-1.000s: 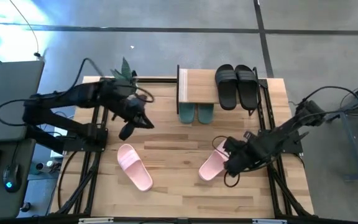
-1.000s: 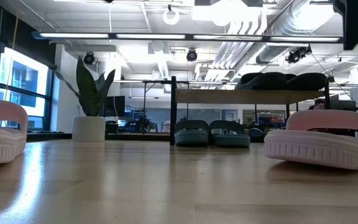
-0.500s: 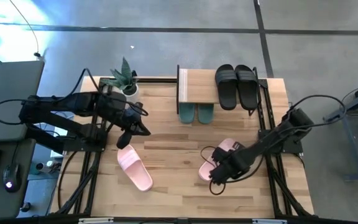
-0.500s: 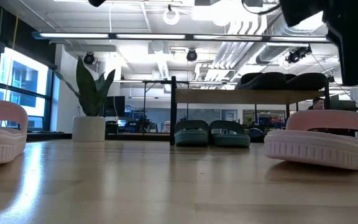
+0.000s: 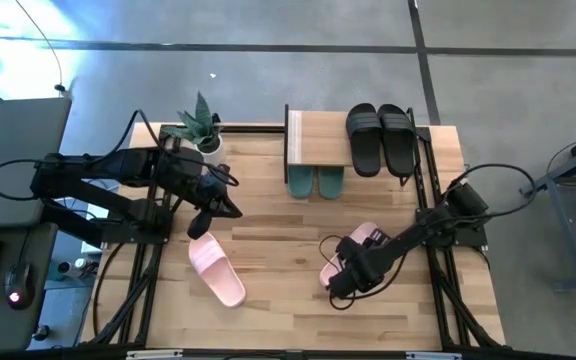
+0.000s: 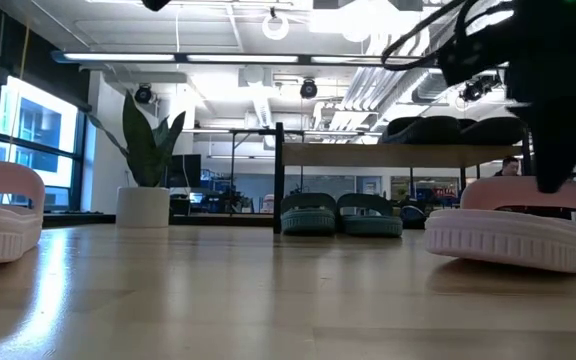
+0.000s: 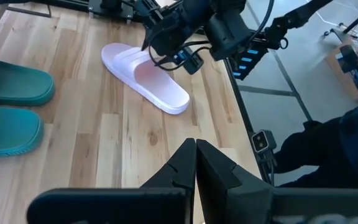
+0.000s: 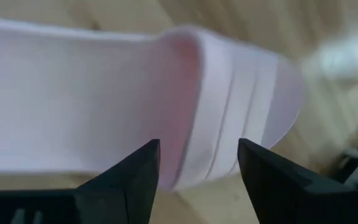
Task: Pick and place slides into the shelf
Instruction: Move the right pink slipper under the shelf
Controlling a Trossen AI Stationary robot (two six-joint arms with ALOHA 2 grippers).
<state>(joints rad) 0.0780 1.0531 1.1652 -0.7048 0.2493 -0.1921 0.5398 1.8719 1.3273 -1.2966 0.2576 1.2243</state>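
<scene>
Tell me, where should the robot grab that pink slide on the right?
Probably by its strap, coming from above. The right pink slide lies flat, sole down, and the strap arches over it, giving two opposite faces to pinch. The right end effector is open there, one finger inside the strap, one outside. The left end effector is shut, above the other pink slide.

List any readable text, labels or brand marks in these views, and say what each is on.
None can be read.
Pink slide under the open right gripper: plain strap, no mark visible.
Black slides on the shelf: none visible.
Teal slides: none visible.
</scene>
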